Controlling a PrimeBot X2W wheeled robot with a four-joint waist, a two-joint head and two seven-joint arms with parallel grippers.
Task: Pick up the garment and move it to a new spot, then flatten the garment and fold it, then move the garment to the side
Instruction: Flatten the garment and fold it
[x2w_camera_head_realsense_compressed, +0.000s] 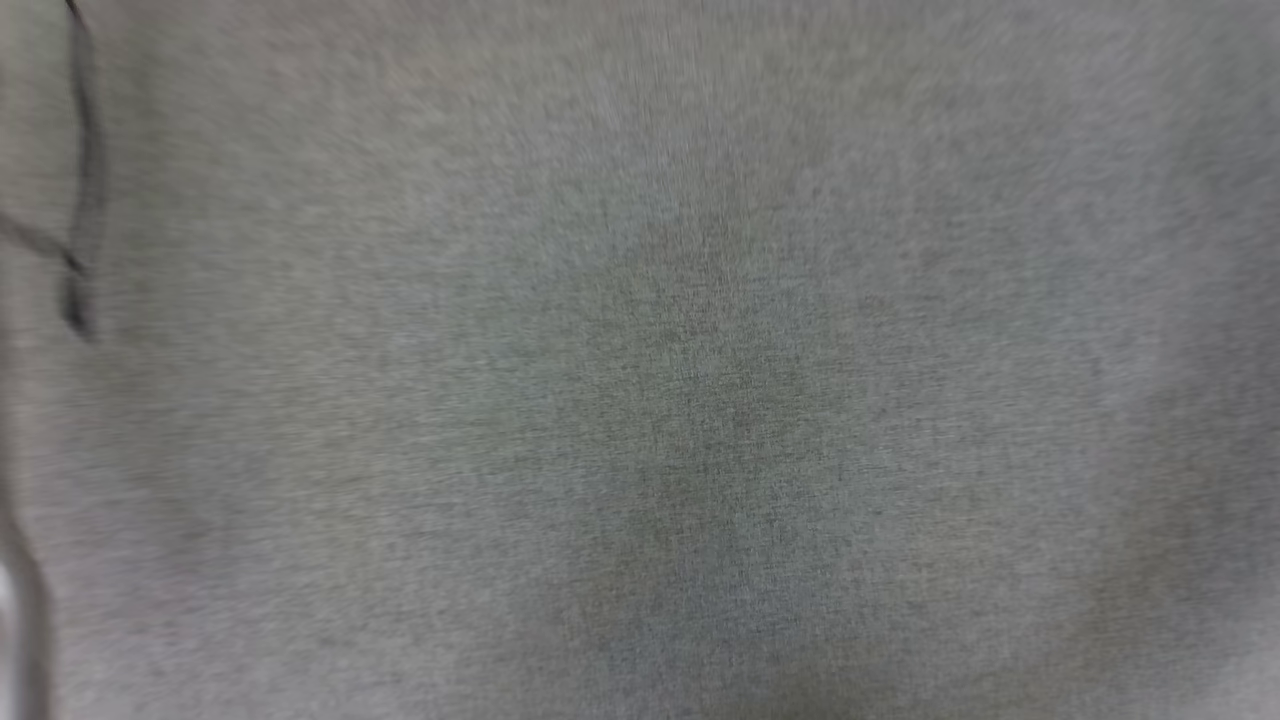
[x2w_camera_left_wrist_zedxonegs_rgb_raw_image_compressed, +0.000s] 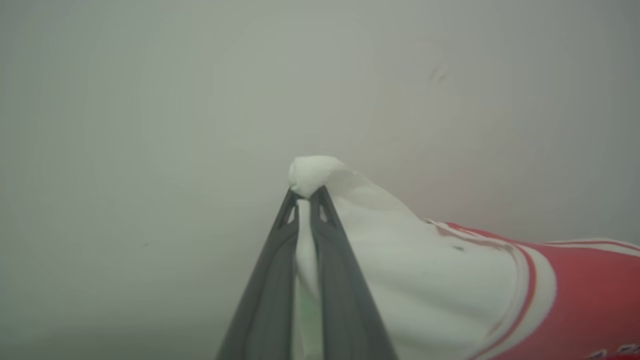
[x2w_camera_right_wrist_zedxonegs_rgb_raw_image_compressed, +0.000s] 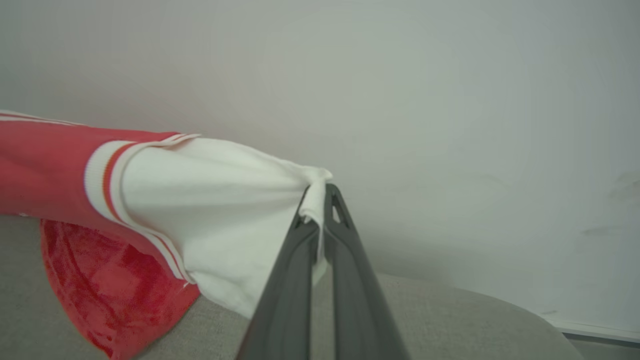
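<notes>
While the left gripper (x2w_camera_left_wrist_zedxonegs_rgb_raw_image_compressed: 305, 192) is clenching its two dark jaws on a bunched tip of white cloth, the garment (x2w_camera_left_wrist_zedxonegs_rgb_raw_image_compressed: 575, 300) is trailing away toward four o'clock in the left wrist view: white sleeve first, then striped trim, then red body. One sleeve is being pinched there. Over in the right wrist view, the right gripper (x2w_camera_right_wrist_zedxonegs_rgb_raw_image_compressed: 320, 192) is likewise clamping its two jaws on the edge of a second white sleeve (x2w_camera_right_wrist_zedxonegs_rgb_raw_image_compressed: 220, 200), with the cloth stretching off toward nine o'clock. Below that sleeve, at about seven o'clock, a red part of the garment is sagging onto a grey upholstered surface (x2w_camera_right_wrist_zedxonegs_rgb_raw_image_compressed: 450, 320) and touching it. One pale wall (x2w_camera_right_wrist_zedxonegs_rgb_raw_image_compressed: 400, 75) is standing behind. Blurred grey woven fabric (x2w_camera_head_realsense_compressed: 700, 400) is showing in the head view, with one dark cable or strap running at nine to ten o'clock.
</notes>
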